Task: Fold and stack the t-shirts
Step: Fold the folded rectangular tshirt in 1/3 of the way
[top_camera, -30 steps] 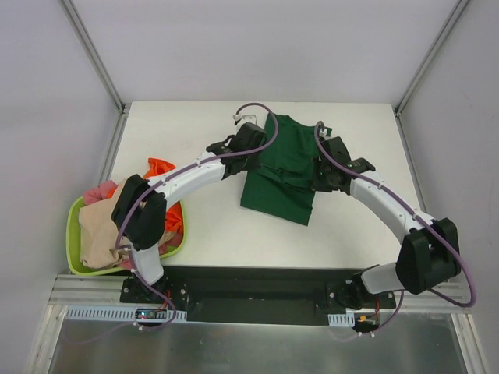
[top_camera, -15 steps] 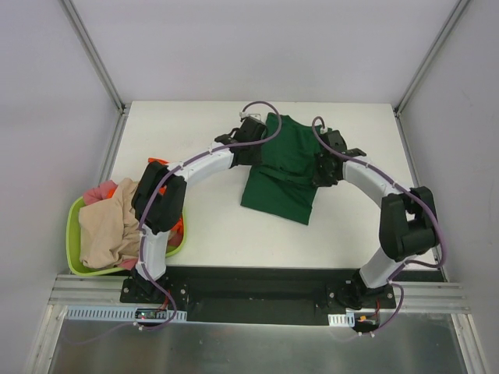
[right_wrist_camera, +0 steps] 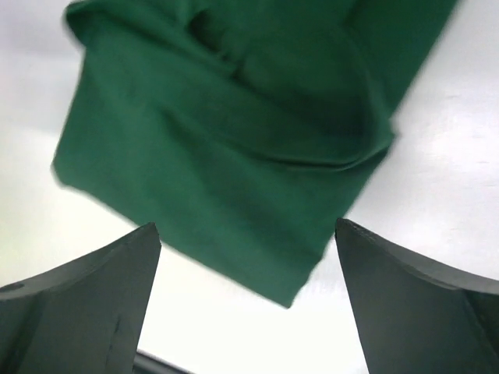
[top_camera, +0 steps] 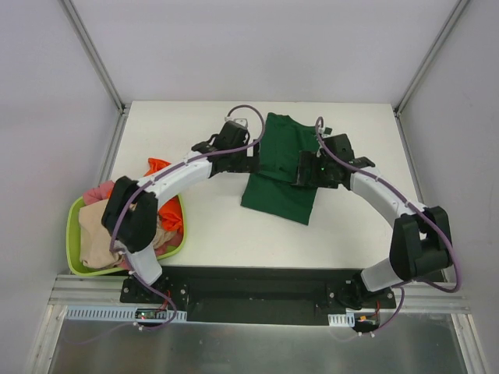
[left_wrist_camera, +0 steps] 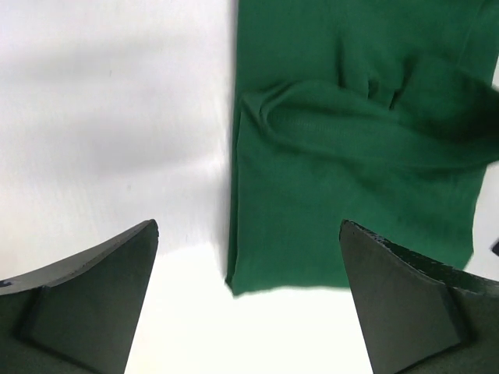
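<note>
A dark green t-shirt [top_camera: 282, 167] lies folded in a long strip in the middle of the table, its lower end toward the arms. My left gripper [top_camera: 248, 160] hovers at its left edge, open and empty. In the left wrist view the shirt [left_wrist_camera: 351, 156] and its near corner lie just beyond my left gripper [left_wrist_camera: 248, 234]. My right gripper [top_camera: 306, 170] is over the shirt's right side, also open and empty. Through its camera the shirt [right_wrist_camera: 226, 140] lies beyond my right gripper [right_wrist_camera: 245, 230]. More t-shirts, orange [top_camera: 160, 167], pink [top_camera: 97, 192] and beige [top_camera: 97, 238], sit piled in a basket.
The lime-green plastic basket [top_camera: 72, 234] stands at the table's near left corner, partly under my left arm's elbow. White walls and metal posts [top_camera: 93, 54] close in the table on three sides. Bare tabletop [top_camera: 218, 226] shows in front of the green shirt.
Both grippers were shut at the green shirt's edges and have opened, letting it go. The left wrist and the right gripper have barely moved.
</note>
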`<action>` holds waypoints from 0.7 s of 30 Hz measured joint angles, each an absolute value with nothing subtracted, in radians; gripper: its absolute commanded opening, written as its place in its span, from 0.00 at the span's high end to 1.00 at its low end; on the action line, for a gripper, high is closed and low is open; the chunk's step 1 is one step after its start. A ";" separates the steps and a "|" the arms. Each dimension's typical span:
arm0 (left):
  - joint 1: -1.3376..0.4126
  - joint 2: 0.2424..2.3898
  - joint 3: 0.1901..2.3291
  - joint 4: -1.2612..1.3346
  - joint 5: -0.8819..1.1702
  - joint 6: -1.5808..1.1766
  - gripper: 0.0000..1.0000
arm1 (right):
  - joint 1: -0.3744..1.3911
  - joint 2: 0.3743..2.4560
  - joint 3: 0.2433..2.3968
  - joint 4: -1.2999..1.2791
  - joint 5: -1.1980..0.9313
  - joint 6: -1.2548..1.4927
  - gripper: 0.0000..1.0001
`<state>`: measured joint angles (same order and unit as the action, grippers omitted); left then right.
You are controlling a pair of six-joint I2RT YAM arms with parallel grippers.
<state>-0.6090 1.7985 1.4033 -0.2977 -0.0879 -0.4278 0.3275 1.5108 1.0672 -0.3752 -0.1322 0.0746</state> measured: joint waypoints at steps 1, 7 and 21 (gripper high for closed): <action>-0.609 1.756 1.362 -0.294 -0.084 -0.436 0.01 | 0.340 1.496 1.048 -0.360 -0.168 0.075 0.04; -0.609 1.551 1.089 -0.270 -0.059 -0.512 0.01 | 0.454 1.569 1.040 -0.310 -0.283 0.071 0.04; -0.609 1.503 0.893 -0.195 0.070 -0.607 0.01 | 0.358 1.965 1.432 -0.323 -0.163 0.039 0.04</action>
